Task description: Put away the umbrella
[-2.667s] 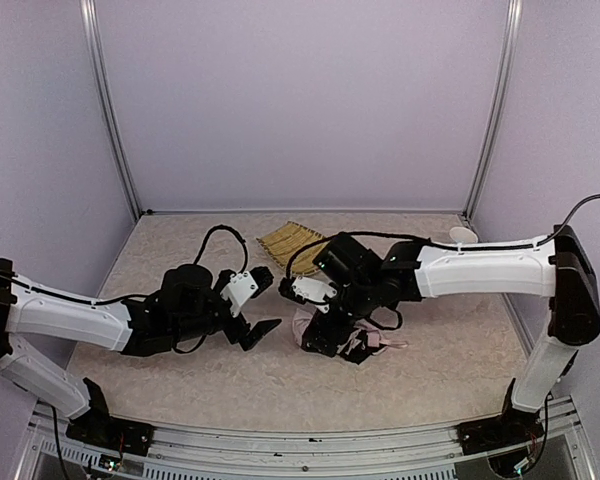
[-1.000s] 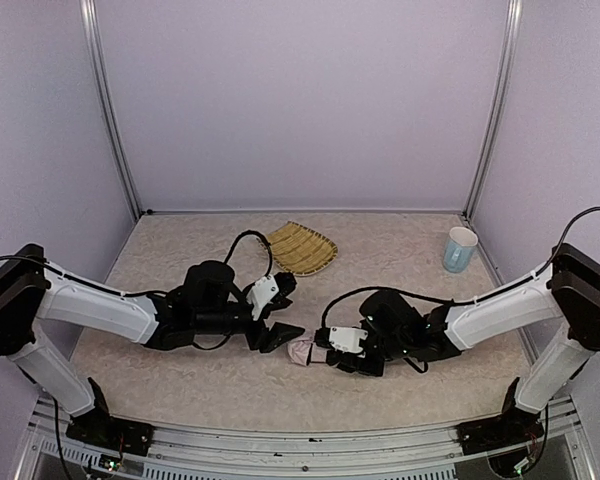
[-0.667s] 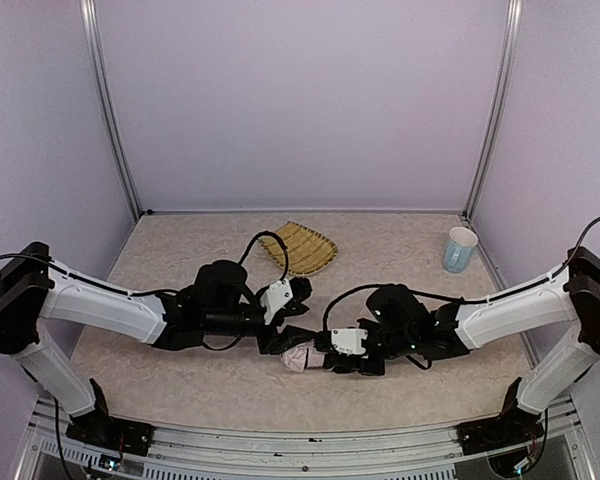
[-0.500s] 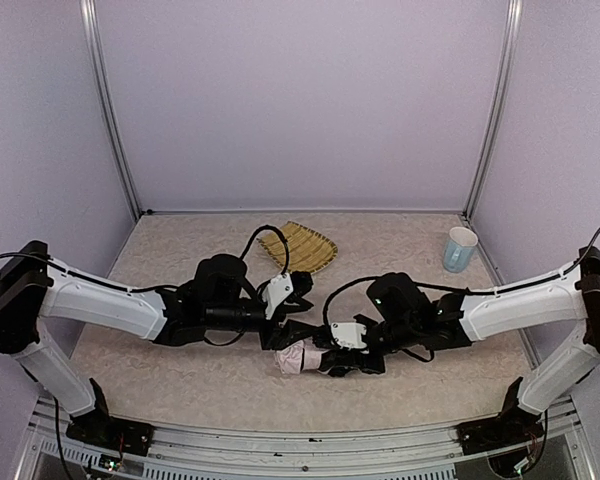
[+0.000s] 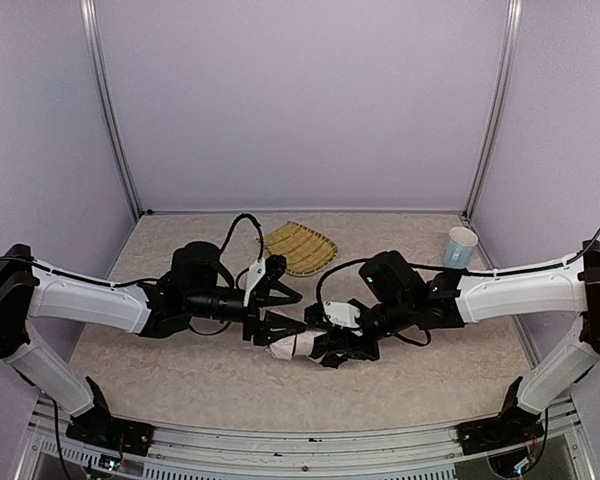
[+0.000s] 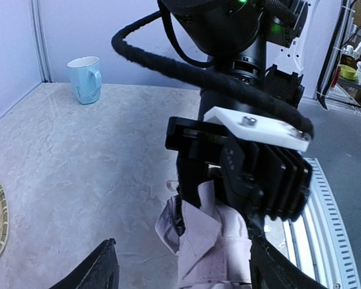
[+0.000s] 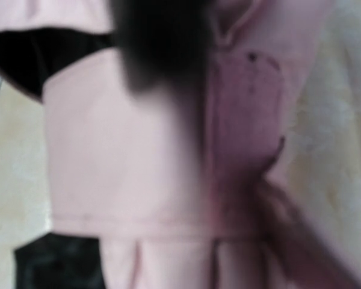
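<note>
The umbrella (image 5: pixel 291 346) is a folded pale pink bundle with black showing in its folds, held just above the table's middle. My right gripper (image 5: pixel 327 344) is shut on it from the right, its black fingers (image 6: pixel 195 180) clamping the fabric. In the right wrist view the umbrella (image 7: pixel 138 180) is a blurred pink mass filling the frame. My left gripper (image 5: pixel 283 311) faces it from the left and stands open. Its fingers (image 6: pixel 99 268) straddle the umbrella's free end (image 6: pixel 207 247), the left one well apart from the fabric.
A woven bamboo tray (image 5: pixel 298 248) lies behind the two grippers at the back centre. A pale blue mug (image 5: pixel 460 246) stands at the back right. Black cables loop over both wrists. The metal rail (image 5: pixel 300 450) runs along the near edge.
My right gripper has carried the umbrella a little to the left and up, toward my left gripper. The left gripper has narrowed partway and now straddles the umbrella's end.
</note>
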Action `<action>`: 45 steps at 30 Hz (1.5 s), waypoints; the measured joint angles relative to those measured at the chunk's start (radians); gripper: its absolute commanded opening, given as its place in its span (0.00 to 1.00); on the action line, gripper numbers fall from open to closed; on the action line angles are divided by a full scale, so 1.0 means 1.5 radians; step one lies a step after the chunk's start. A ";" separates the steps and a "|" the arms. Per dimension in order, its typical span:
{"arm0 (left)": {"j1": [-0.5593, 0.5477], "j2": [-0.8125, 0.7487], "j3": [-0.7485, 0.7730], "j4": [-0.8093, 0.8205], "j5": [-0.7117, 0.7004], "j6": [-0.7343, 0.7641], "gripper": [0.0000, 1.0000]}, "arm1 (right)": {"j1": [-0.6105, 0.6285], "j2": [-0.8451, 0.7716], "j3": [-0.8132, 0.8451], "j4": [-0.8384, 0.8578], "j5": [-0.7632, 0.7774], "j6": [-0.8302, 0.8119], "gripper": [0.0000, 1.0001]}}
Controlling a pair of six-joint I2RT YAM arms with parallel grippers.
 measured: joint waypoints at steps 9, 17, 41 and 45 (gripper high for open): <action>0.000 -0.018 -0.001 -0.012 -0.028 -0.037 0.51 | -0.003 0.005 0.018 0.004 0.013 0.030 0.00; -0.024 0.020 0.098 -0.122 -0.151 -0.013 0.44 | -0.008 0.020 0.051 -0.013 0.048 0.053 0.00; -0.025 0.053 0.138 -0.200 -0.158 -0.005 0.00 | -0.006 0.025 0.032 -0.003 0.106 0.036 0.00; -0.023 0.053 0.132 -0.191 -0.161 -0.025 0.00 | 0.004 0.021 0.004 0.046 0.122 0.015 0.00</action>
